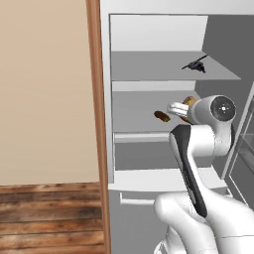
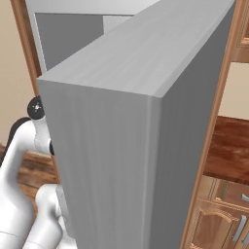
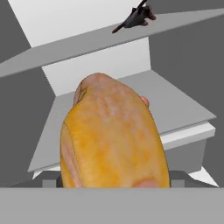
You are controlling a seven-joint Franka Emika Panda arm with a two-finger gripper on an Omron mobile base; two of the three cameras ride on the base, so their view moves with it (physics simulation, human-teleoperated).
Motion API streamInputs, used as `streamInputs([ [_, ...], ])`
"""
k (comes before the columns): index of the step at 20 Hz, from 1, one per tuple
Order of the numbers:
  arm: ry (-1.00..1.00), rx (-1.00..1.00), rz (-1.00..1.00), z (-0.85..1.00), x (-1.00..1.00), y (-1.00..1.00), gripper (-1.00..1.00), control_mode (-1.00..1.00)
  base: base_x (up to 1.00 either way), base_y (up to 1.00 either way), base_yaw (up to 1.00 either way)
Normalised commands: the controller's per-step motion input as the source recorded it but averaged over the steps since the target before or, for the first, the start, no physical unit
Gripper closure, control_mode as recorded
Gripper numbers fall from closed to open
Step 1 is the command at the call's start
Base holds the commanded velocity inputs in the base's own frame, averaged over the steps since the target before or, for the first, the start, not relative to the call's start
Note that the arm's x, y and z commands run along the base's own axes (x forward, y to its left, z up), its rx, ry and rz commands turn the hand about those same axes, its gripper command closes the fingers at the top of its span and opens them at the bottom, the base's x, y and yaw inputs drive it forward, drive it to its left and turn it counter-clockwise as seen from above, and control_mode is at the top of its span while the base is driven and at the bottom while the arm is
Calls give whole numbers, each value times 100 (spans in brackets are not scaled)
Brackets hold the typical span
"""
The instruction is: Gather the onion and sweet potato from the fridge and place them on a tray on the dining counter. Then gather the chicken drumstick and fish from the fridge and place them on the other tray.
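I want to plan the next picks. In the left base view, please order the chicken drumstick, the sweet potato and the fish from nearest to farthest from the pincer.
1. Chicken drumstick: right at the pincer, partly behind the hand.
2. Sweet potato: a little to the left, on the middle shelf.
3. Fish: higher up, on the top shelf.

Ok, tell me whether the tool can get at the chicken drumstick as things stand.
Probably yes: the fridge stands open, and the drumstick lies right before the tool on the middle shelf, nothing between them.
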Motion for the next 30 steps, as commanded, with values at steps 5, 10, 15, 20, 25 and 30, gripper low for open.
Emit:
streamInputs([
  [5, 0, 1, 0, -30, 0, 0, 100, -100, 0, 0, 0],
  [10, 0, 0, 0, -5, 0, 0, 100, -100, 0, 0, 0],
  [15, -1, 0, 0, 0, 0, 0, 100, -100, 0, 0, 0],
  [20, 0, 0, 0, 0, 0, 0, 100, 100, -5, 0, 0],
  [25, 0, 0, 0, 0, 0, 0, 100, 100, -20, 7, 0],
  [30, 0, 0, 0, 0, 0, 0, 100, 100, -41, 17, 0],
])
